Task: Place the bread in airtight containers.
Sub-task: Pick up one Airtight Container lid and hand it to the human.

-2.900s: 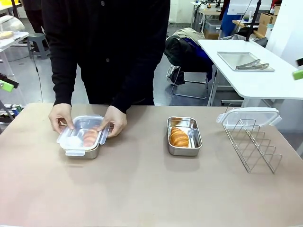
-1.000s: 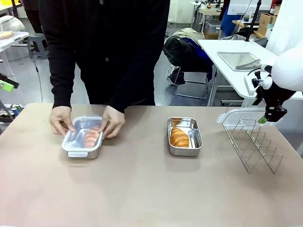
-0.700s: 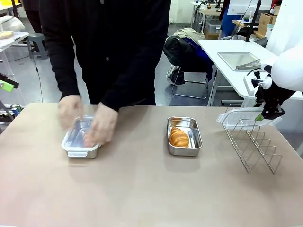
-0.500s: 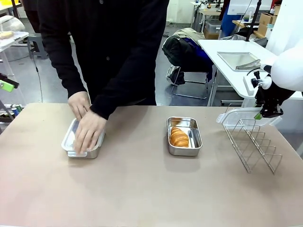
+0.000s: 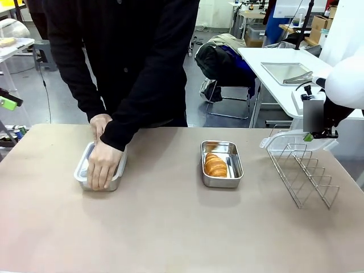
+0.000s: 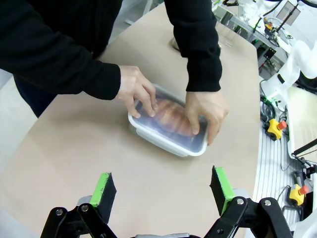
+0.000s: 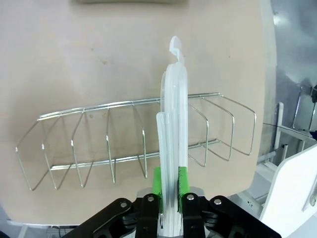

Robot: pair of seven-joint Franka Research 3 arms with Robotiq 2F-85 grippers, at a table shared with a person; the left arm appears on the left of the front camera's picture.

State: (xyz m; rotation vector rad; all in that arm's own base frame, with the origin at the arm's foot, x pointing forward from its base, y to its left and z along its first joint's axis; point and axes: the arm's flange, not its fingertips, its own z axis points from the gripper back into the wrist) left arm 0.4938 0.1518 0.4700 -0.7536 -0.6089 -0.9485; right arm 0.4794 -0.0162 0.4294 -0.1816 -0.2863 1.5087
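Note:
On the left, a steel airtight container has its clear lid on, and both of the person's hands press down on it. A croissant shows through that lid. My left gripper hovers open, short of this container, with nothing between its fingers. A second container stands open mid-table with bread inside. At the far right my right gripper is shut on a clear lid standing in the wire rack. The right wrist view has that lid edge-on between the green pads.
The wire rack takes up the table's right end near the edge. Behind it stands a white side table with a flat steel tray. The person stands at the far side, left of centre. Bare tabletop stretches across the front.
The person's hands moved from the lid's edges onto its top and now press it down. My right gripper came down and left to the rack's lid. The left gripper has not moved.

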